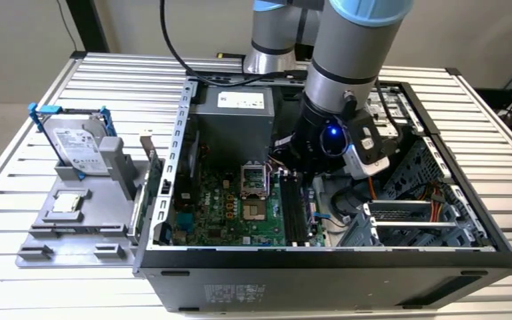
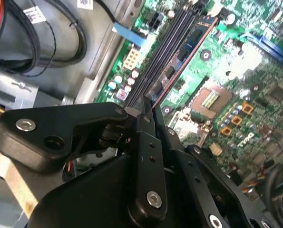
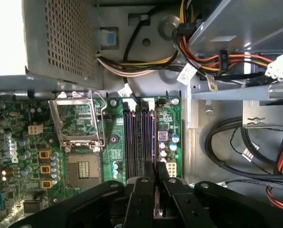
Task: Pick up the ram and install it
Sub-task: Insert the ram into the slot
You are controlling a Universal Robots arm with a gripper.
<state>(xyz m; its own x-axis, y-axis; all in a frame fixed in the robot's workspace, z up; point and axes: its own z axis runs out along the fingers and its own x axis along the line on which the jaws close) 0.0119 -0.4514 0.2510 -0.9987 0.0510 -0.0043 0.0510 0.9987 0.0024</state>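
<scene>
My gripper (image 1: 293, 168) is down inside the open computer case (image 1: 163, 200), over the black memory slots (image 1: 295, 210) of the green motherboard. It is shut on the ram (image 2: 192, 42), a thin dark board seen nearly edge-on, running out from the fingertips along the slots (image 2: 165, 50). In the first wrist view the gripper (image 3: 156, 172) pinches the ram's thin edge (image 3: 156, 203) directly above the slots (image 3: 139, 137). In the second wrist view the gripper (image 2: 146, 110) hides the ram's near end. Whether the ram touches a slot I cannot tell.
The open processor socket (image 1: 251, 177) lies beside the slots. Cable bundles (image 3: 241, 147) and the drive cage (image 1: 416, 213) crowd the exterior view's right. The power supply (image 1: 238, 110) stands behind. Outside, a grey holder (image 1: 105, 227) carries a hard drive (image 1: 83, 143) and a small square chip (image 1: 67, 203).
</scene>
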